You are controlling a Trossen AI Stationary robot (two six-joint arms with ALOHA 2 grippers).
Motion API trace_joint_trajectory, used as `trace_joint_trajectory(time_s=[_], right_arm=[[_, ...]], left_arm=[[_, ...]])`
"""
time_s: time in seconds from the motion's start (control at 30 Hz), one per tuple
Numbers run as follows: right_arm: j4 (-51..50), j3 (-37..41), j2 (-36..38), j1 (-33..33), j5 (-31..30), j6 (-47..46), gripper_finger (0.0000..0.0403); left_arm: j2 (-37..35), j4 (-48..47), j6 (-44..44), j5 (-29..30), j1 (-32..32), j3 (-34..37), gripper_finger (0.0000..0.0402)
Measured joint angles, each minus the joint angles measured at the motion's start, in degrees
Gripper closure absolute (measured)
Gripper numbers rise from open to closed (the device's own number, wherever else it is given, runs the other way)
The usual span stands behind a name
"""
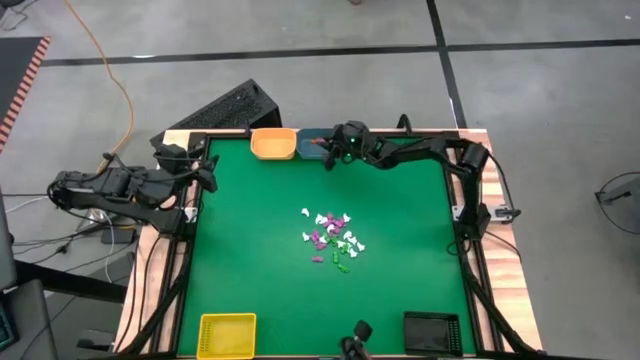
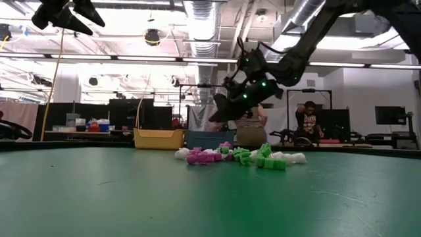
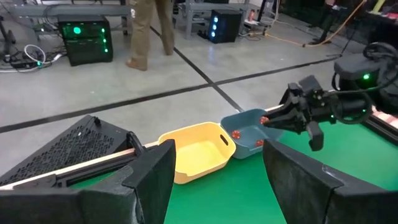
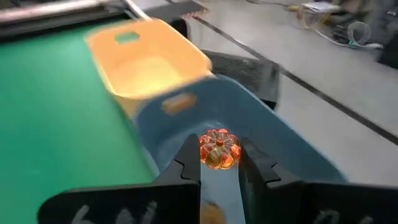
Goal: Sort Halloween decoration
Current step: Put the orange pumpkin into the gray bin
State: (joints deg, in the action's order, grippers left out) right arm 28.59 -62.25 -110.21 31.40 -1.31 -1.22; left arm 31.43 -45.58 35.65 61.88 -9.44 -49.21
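Right end effector [image 4: 219, 163]: closed on orange trinket [image 4: 219, 148], poised over blue tray [image 4: 292, 146] at worktop's far edge (for release); left end effector [image 3: 214, 180] open.

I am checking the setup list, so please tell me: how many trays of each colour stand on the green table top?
Orange tray: 1
Blue tray: 1
Yellow tray: 1
Black tray: 1
Total: 4 trays
The right gripper holds an orange pumpkin trinket over the blue tray.
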Motion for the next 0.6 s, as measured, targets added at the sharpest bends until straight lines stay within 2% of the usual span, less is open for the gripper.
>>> trace_joint_trajectory(time_s=[0.3,0.6], right_arm=[[-0.2,-1.6,-0.7,0.7,-1.7,-0.3,0.034],[-5.8,-1.6,-0.7,0.6,-1.7,-0.8,0.0301]], left_arm=[[0.9,0.0,0.6,-0.6,0.0,0.0,0.017],[1.0,0.0,0.6,-0.8,0.0,0.0,0.017]])
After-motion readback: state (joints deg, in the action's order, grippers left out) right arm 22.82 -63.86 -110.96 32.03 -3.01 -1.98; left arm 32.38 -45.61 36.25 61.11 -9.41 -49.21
